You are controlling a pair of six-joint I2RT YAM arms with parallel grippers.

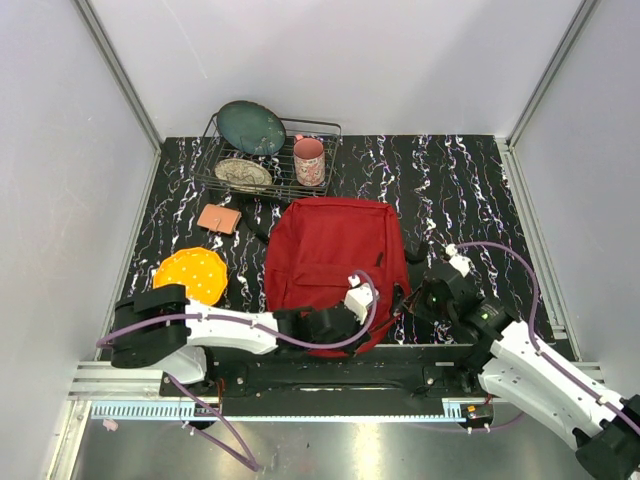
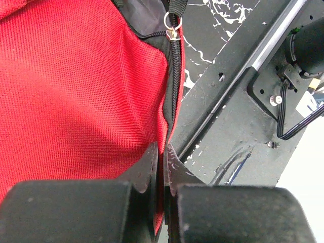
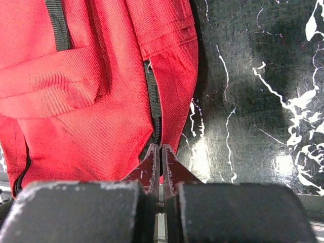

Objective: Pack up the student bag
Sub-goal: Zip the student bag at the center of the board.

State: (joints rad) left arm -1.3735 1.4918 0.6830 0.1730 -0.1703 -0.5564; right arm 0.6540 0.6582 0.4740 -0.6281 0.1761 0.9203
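Far left corner of the table [image 1: 450,190]: wire rack [image 1: 284,180] with green plate [image 1: 251,127], patterned plate [image 1: 242,172], pink mug [image 1: 309,161]. Nearer, toward the left edge: tan square pad [image 1: 219,219], orange plate [image 1: 191,275].

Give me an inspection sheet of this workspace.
Surface: black marbled table.
Job's things: red bag, lying flat mid-table.
Clutter: rack with green plate, patterned plate and cup; wallet and orange plate left of the bag.
Grippers: left pincer shut on the bag's zip edge; right pincer shut at its zip seam.
Cables: purple cables on both arms.
Surroundings: white walls, metal frame.
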